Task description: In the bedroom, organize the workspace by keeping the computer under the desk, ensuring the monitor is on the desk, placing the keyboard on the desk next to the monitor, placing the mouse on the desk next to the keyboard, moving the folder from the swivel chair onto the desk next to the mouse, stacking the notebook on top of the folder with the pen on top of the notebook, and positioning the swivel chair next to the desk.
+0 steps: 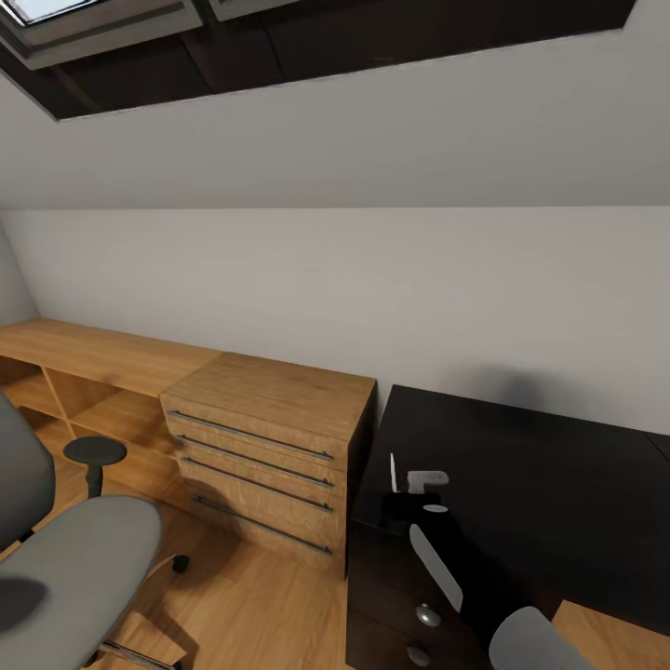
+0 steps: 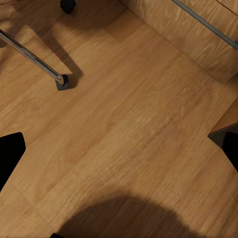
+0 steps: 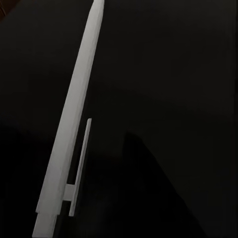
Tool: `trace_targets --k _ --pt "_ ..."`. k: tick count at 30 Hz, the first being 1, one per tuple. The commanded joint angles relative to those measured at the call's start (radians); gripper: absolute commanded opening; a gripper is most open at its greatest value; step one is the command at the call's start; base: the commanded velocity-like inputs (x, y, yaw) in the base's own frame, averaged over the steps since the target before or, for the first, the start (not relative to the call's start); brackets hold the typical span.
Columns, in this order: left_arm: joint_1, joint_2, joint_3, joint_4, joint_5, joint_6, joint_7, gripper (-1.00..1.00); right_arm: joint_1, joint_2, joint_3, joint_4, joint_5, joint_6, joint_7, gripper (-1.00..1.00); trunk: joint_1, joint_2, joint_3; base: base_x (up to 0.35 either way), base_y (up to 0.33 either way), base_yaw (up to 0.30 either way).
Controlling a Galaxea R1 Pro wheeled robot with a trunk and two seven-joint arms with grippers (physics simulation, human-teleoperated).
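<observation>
Bedroom with a sloped white ceiling, pale walls and a wood floor (image 2: 129, 129): against the wall stands the black desk, its dark surface (image 1: 540, 484) taking up the head view's right side. On that surface, near its left front corner, lies the white pen (image 1: 394, 472), slim and pointing away from the robot. The right wrist view looks straight down on the same pen (image 3: 74, 114), its clip visible along the barrel, resting on bare black top with nothing under it. The right hand (image 1: 428, 493) hangs just beside the pen, above the desk's corner; whether its fingers are apart or together cannot be told from these pictures. No notebook or folder can be made out on the dark top.

The step in hand looks to be the pen: the right arm is lined up to pick it up. The next move calls for lowering squarely over the thin barrel and closing across its width, since a flat, narrow pen on a hard top slips easily.

Left of the desk sits a light wooden drawer chest (image 1: 265, 447), then a low open shelf unit (image 1: 84, 372). The grey swivel chair (image 1: 74, 568) stands at the far left; its seat looks bare. The left wrist view shows one chair leg with its caster (image 2: 62, 82) on the floor; the left hand is open and empty.
</observation>
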Motion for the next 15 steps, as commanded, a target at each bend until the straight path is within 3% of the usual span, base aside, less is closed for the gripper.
trace_targets --k 1,15 --pt "-0.002 0.001 -0.004 -0.001 0.007 -0.006 0.004 1.0 -0.001 -0.001 0.0 0.087 -0.008 0.011 -0.01 -1.0 0.0 -0.001 -0.001 0.0 0.0 0.0" --pt "-0.002 0.001 -0.004 -0.001 0.007 -0.006 0.004 1.0 -0.001 -0.001 -0.004 0.086 -0.008 0.019 -0.01 -1.0 0.0 -0.001 -0.001 0.0 0.0 0.0"
